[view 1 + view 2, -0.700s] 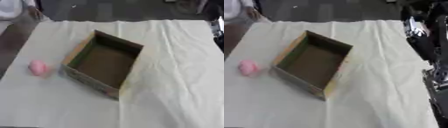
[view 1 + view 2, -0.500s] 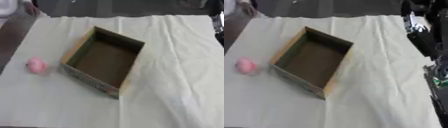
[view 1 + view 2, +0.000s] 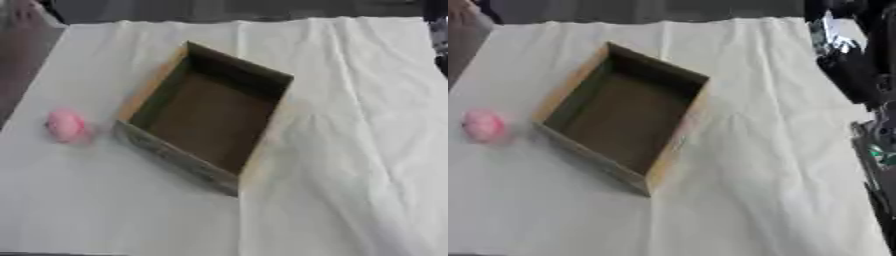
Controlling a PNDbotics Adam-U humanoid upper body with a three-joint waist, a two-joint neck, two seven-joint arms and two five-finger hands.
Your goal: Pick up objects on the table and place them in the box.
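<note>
An open cardboard box (image 3: 178, 156) stands askew in the middle of the table, and nothing shows inside it. A small pink rounded object (image 3: 66, 125) lies on the cloth to the box's left, a short gap away from it. My right arm shows as a black and silver mass (image 3: 846, 60) at the right edge of the right eye view, well clear of the box. I cannot make out the state of its hand. My left hand is in no view.
A pale cream cloth (image 3: 350, 150) covers the table, wrinkled to the right of the box. Dark floor lies beyond the far edge. More black arm hardware (image 3: 877, 150) stands at the lower right edge.
The whole picture has shifted slightly, so the camera moved. The box and the pink object lie where they were, and the right arm stays at the right edge.
</note>
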